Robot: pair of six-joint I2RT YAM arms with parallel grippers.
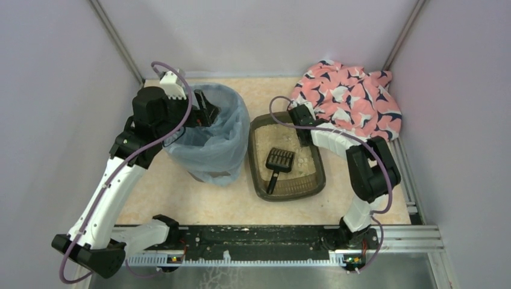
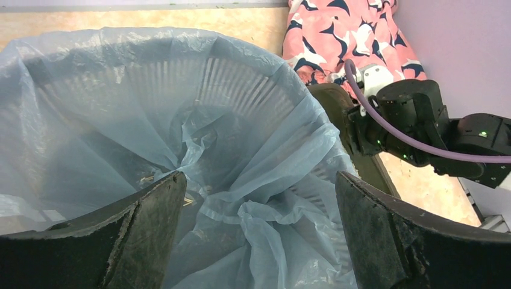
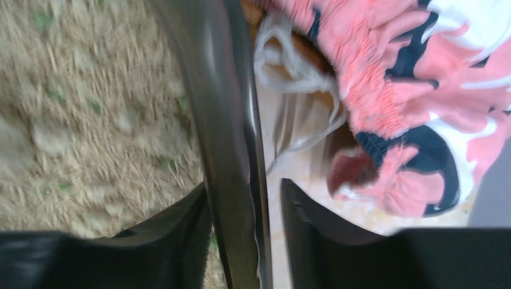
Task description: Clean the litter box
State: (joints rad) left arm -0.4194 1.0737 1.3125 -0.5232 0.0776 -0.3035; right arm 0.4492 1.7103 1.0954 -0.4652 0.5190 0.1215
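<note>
Astride glossy litter box (image 3: 229, 120) rim, R end effector (image 3: 244, 189), grip unclear; L end effector (image 2: 260, 177) apart over crinkly bag (image 2: 120, 90).

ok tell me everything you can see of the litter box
The litter box is a shallow dark brown plastic tray, rectangular with rounded corners, flat on the table beside the bin. Beige litter with pale clumps fills it; a black slotted scoop lies on top. The right gripper straddles its far right rim, one finger inside, one outside. Pink cloth lies behind.
</note>
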